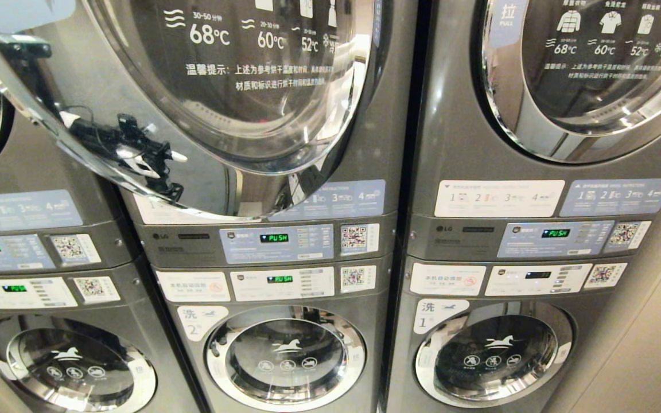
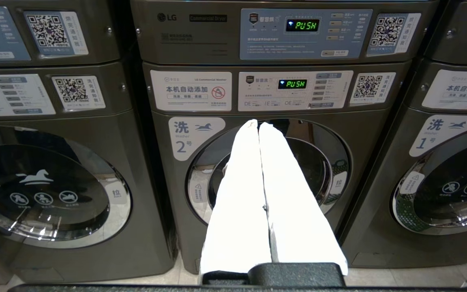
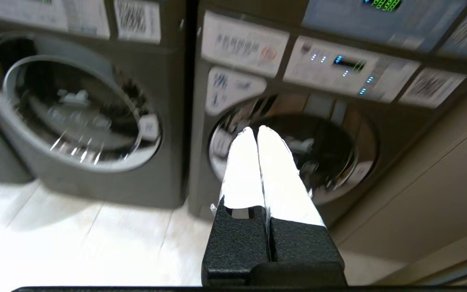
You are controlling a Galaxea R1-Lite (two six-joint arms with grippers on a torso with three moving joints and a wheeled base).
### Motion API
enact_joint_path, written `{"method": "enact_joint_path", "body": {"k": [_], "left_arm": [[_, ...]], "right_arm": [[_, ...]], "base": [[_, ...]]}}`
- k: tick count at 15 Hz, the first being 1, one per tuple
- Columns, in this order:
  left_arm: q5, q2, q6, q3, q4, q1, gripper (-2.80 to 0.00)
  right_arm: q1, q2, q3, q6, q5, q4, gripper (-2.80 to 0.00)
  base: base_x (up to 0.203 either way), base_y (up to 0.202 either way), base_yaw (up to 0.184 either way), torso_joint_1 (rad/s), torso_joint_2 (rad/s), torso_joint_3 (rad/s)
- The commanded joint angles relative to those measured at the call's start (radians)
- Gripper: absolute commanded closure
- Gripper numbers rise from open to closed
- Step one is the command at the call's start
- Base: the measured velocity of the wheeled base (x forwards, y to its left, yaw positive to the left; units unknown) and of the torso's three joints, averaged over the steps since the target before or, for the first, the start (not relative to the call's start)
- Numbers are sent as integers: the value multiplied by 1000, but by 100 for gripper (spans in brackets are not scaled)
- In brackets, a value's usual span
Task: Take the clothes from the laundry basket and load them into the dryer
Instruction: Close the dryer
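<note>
Even indoor light falls on the grey metal stacked laundry machines (image 1: 284, 252). Strong glare streaks the chrome ring of the big round glass dryer door (image 1: 238, 86), which curves and warps near the head view's edges. In the left wrist view the picture is crisp, though the white left end effector (image 2: 258, 122) is overexposed to flat white. The right wrist view is smeared by motion blur; the pale tiled floor (image 3: 55, 235) below its machines is washed out, and the white right end effector (image 3: 255, 129) glows.

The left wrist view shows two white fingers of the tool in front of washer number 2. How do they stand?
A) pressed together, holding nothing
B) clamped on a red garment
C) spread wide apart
A: the left tool has its white fingers touching along their length, with no cloth between them, before the washer door.
</note>
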Motion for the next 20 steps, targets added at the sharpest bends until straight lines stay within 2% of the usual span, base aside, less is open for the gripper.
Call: {"method": "enact_joint_path", "body": {"k": [1, 3, 6, 14, 15, 16, 17, 18, 20], "left_arm": [[0, 0, 0, 0, 0, 0, 0], [0, 0, -1, 0, -1, 0, 0], [0, 0, -1, -1, 0, 0, 0], [0, 0, 5, -1, 2, 0, 0], [-9, -1, 43, -4, -2, 0, 0], [-47, 0, 85, -27, -6, 0, 0], [-127, 13, 97, -95, -3, 0, 0], [-221, 54, 104, -193, -3, 2, 0], [-346, 233, 101, -408, -11, 0, 0]], "right_arm": [[5, -207, 16, -9, -22, 3, 0], [11, -216, 50, 23, -96, 0, 0], [12, -214, 38, 42, -103, 50, 0], [11, -216, 36, 51, -111, 53, 0], [11, -216, 36, 48, -111, 53, 0], [11, -214, 36, 51, -111, 53, 0], [11, -216, 36, 58, -111, 52, 0], [10, -214, 36, 54, -111, 55, 0], [10, -215, 35, 55, -110, 57, 0]], "base": [[0, 0, 0, 0, 0, 0], [0, 0, 0, 0, 0, 0], [0, 0, 0, 0, 0, 0], [0, 0, 0, 0, 0, 0], [0, 0, 0, 0, 0, 0], [0, 0, 0, 0, 0, 0], [0, 0, 0, 0, 0, 0], [0, 0, 0, 0, 0, 0], [0, 0, 0, 0, 0, 0]]}}
